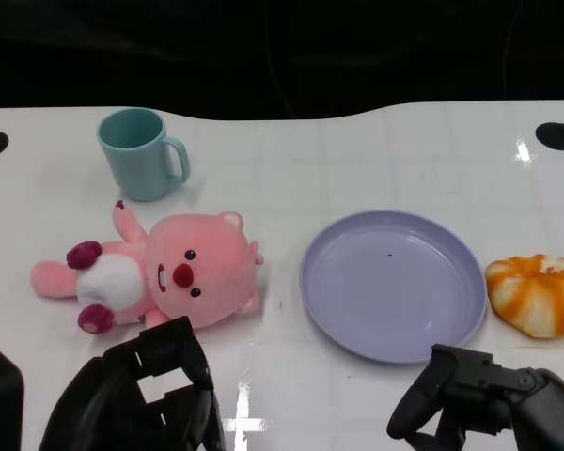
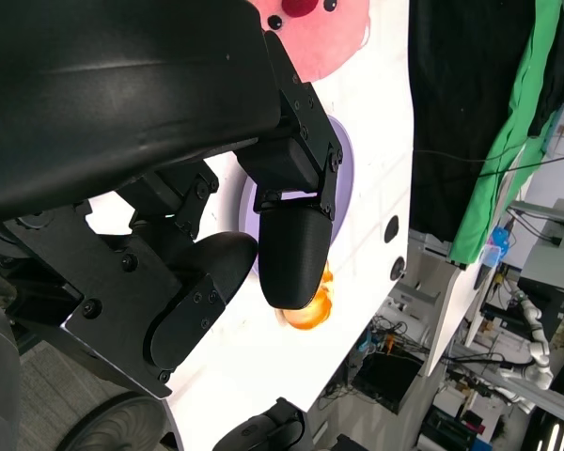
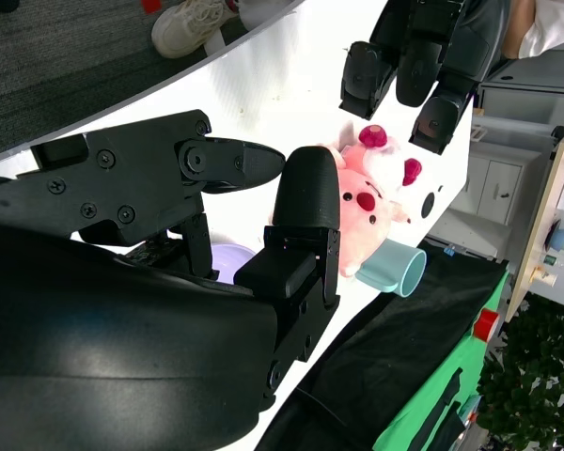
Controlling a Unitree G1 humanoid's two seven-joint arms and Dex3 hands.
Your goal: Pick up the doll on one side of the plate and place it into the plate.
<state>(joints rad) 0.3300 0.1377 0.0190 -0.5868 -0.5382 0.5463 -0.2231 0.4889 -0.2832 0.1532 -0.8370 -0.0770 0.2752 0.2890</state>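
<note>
A pink plush doll (image 1: 164,274) lies on its back on the white table, left of the lilac plate (image 1: 392,282); the right wrist view also shows the doll (image 3: 368,202). The plate holds nothing. My left hand (image 1: 141,390) hovers at the front edge just below the doll, fingers nearly closed and holding nothing. Low at the front right, below the plate's near rim, my right hand (image 1: 489,399) is also nearly closed and holding nothing. In the left wrist view my left hand's fingers (image 2: 291,249) cover part of the plate (image 2: 343,155).
A teal mug (image 1: 141,153) stands behind the doll at the back left. An orange-and-white pumpkin toy (image 1: 536,293) sits right of the plate. The table's far edge meets a black backdrop. A person's shoe (image 3: 193,23) shows on the floor.
</note>
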